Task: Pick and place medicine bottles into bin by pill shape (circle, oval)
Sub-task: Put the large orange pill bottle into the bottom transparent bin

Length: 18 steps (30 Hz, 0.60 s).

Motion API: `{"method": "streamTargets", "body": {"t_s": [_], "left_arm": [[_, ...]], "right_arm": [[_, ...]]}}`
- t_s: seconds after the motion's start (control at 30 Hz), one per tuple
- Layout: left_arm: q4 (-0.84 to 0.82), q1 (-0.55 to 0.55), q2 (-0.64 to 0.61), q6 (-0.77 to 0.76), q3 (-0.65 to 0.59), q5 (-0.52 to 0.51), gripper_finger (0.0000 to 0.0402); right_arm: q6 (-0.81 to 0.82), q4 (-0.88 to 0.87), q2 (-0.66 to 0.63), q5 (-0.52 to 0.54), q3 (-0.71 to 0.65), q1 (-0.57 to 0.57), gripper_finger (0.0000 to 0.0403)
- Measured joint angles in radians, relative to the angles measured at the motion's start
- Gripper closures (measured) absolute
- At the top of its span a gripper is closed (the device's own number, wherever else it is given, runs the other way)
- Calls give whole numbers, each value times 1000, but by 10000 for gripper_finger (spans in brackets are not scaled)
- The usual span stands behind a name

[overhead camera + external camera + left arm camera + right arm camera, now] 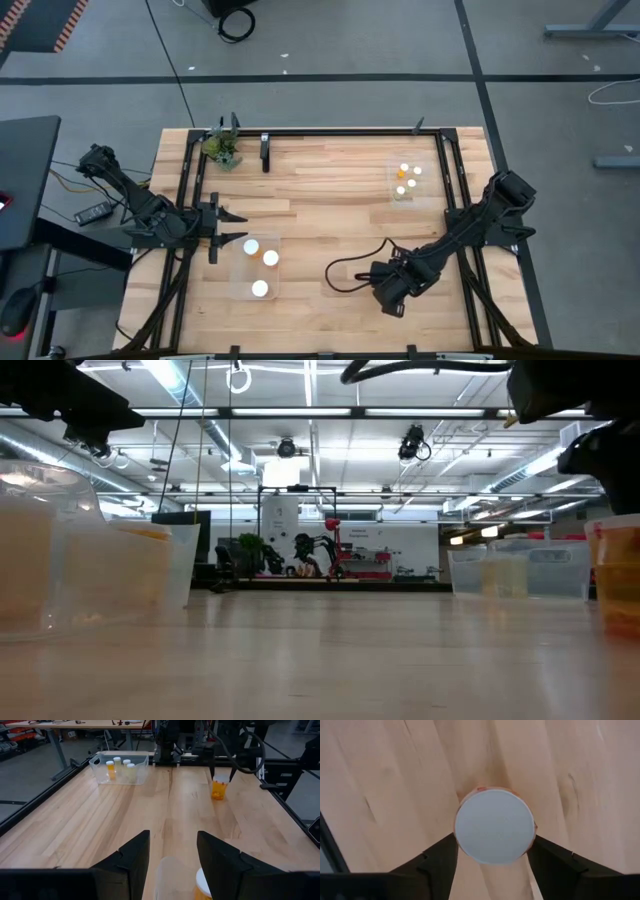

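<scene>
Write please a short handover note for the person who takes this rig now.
The left gripper is open and empty, at the near-left bin, which holds three bottles.
The right gripper is open, fingers on either side of the one loose bottle, which stands on the table.
The far-right bin holds four bottles.
Done: seven binned. Left: grip that bottle and bin it.

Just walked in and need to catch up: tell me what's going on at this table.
Two robot arms are sorting small medicine bottles into clear bins. The right gripper points straight down over a white-capped bottle standing on the wooden table, its fingers on either side of the cap. The left gripper waits, open, at the near-left bin, which holds three bottles. The far-right bin holds four.
</scene>
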Motion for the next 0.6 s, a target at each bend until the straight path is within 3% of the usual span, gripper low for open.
{"method": "streamTargets", "body": {"t_s": [0.23,0.6], "left_arm": [[-4,0,0,-2,0,0,230],[-15,-1,0,-23,0,0,230]], "right_arm": [[-62,32,29,35,6,-17,173],[-75,32,25,100,8,-45,139]]}}
